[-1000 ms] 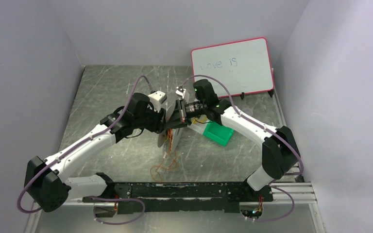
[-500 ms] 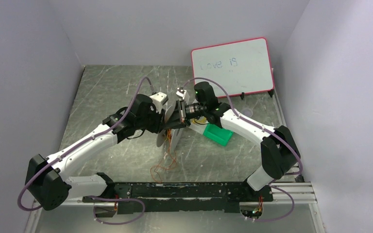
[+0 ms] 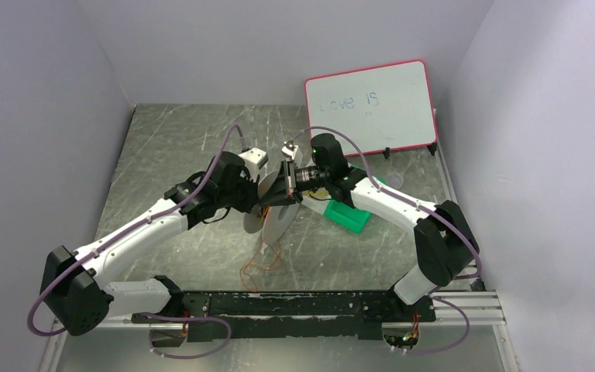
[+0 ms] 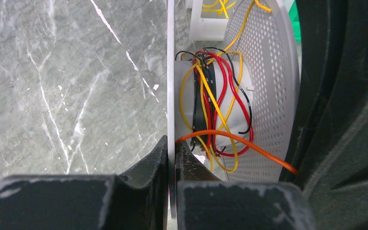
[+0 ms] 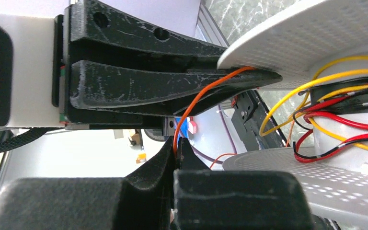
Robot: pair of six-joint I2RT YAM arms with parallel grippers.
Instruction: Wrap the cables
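Note:
A white spool (image 3: 276,215) with perforated flanges is held up above the table between both arms. My left gripper (image 4: 171,143) is shut on the thin rim of one flange (image 4: 170,72); it also shows in the top view (image 3: 256,203). A thin orange cable (image 4: 239,140) runs from that rim across the hub. My right gripper (image 5: 176,143) is shut on the same orange cable (image 5: 196,103), close under the other flange (image 5: 316,28); in the top view the right gripper (image 3: 285,188) is beside the spool. Loose orange cable (image 3: 259,266) trails down onto the table.
Yellow, red and black wires (image 4: 220,96) are looped round the spool's hub. A green box (image 3: 349,213) lies just right of the spool under the right arm. A pink-framed whiteboard (image 3: 372,105) leans at the back right. Grey walls enclose the table.
The spool has turned, so its flange faces the top camera more. Both wrists have shifted slightly, and the left gripper has closed; the right grip is unchanged.

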